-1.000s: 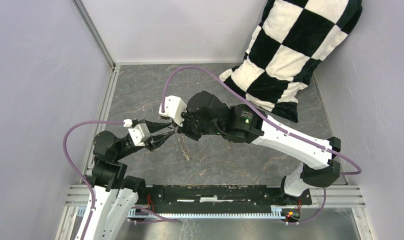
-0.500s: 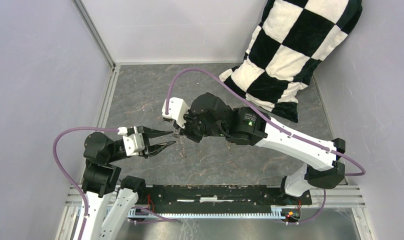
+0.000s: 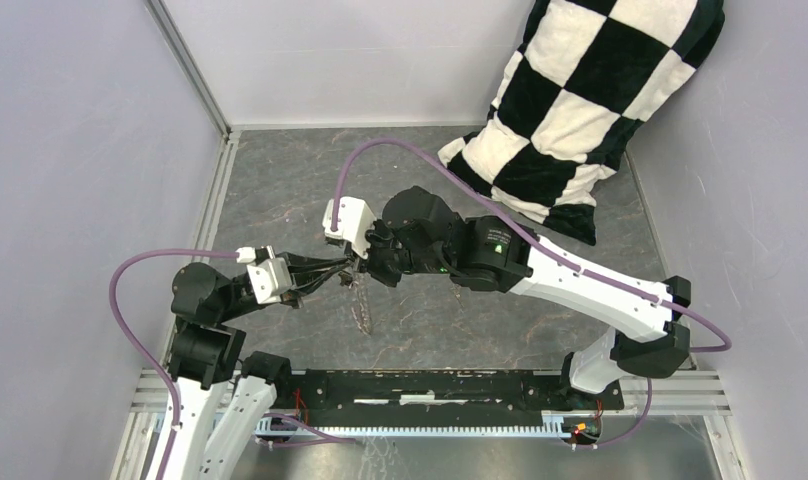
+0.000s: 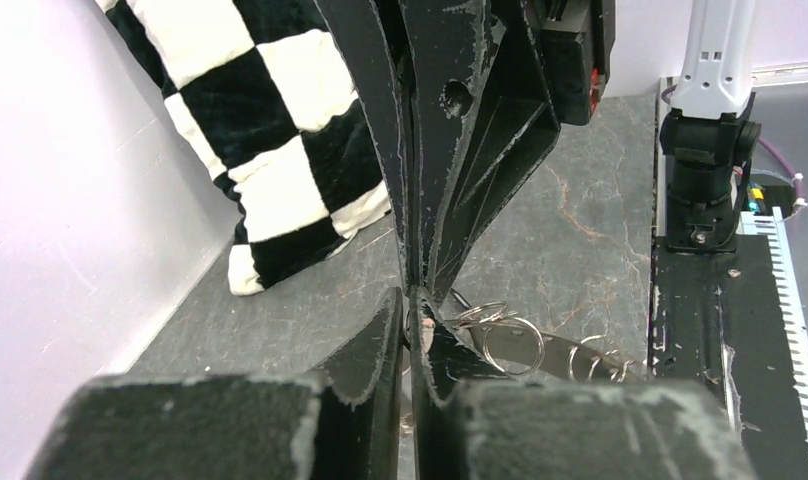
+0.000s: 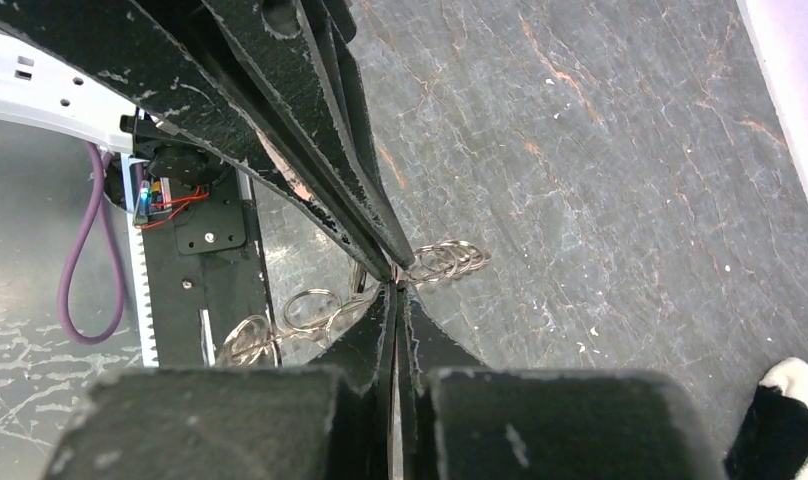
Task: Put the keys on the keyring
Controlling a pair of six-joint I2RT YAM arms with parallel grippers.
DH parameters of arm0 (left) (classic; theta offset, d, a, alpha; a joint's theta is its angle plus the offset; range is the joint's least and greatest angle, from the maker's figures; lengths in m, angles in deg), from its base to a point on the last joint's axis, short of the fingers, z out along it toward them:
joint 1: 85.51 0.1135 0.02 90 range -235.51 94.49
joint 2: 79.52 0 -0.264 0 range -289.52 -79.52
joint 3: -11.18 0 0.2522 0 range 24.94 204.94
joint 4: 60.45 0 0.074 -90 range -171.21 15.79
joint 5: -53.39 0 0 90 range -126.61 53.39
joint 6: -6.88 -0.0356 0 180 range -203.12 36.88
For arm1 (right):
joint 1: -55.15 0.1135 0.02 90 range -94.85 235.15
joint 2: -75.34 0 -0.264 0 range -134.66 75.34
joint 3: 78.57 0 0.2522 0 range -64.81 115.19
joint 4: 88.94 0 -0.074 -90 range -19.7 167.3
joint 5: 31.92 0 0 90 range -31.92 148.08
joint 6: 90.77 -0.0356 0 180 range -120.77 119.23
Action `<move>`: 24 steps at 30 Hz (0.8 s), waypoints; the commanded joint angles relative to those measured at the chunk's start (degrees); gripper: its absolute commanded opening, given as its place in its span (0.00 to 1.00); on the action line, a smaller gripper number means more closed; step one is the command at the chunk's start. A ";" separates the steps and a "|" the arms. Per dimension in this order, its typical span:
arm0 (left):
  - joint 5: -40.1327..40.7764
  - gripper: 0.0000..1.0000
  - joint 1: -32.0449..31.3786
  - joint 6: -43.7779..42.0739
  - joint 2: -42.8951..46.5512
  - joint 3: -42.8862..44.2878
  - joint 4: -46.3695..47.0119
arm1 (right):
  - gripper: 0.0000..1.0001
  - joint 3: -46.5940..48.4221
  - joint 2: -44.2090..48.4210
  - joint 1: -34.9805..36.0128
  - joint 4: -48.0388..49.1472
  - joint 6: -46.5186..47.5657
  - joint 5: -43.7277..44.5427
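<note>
Two claws meet tip to tip over the middle of the desk [image 3: 280, 190], and the coming move turns on that one junction. From the left, the left claw [image 4: 412, 318] reaches in nearly level, its jaws drawn down to a thin slit. A small pale speck sits at the tips, but I cannot tell whether the claw bites on anything.

Right at those tips is the keyring [image 5: 448, 260], which shows here as a string of linked silvery split rings, not one hoop. It sprouts from both sides of the junction. In the overhead view its loose length trails from the pinch toward the near edge, so its long axis runs roughly crosswise to both claws.

Next comes the right claw [image 5: 395, 290], pressed flat together with rings emerging on either side; I judge it to be holding the string. Neither arm is nearer, since both are at the same spot. No black-headed keys can be picked out. Far right, a checkered pillow [image 3: 580, 110] leans in the corner, well apart.
</note>
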 commanded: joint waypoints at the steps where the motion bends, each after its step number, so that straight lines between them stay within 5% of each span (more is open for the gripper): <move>1: -0.57 0.09 -0.06 0.20 0.55 -0.16 1.02 | 0.00 -2.38 4.87 0.13 7.39 -0.28 -1.79; 12: -3.12 0.02 -0.01 -1.09 1.29 0.53 -1.51 | 0.00 -14.33 13.05 -1.90 21.69 -3.53 -7.77; 19: -2.06 0.03 -0.06 -0.76 1.27 1.37 -0.90 | 0.00 -14.62 12.86 -2.34 20.58 -3.68 -6.90; 24: 0.81 0.27 -0.06 -3.86 1.04 3.62 -2.53 | 0.00 -11.02 10.44 -2.34 14.52 -2.12 -1.92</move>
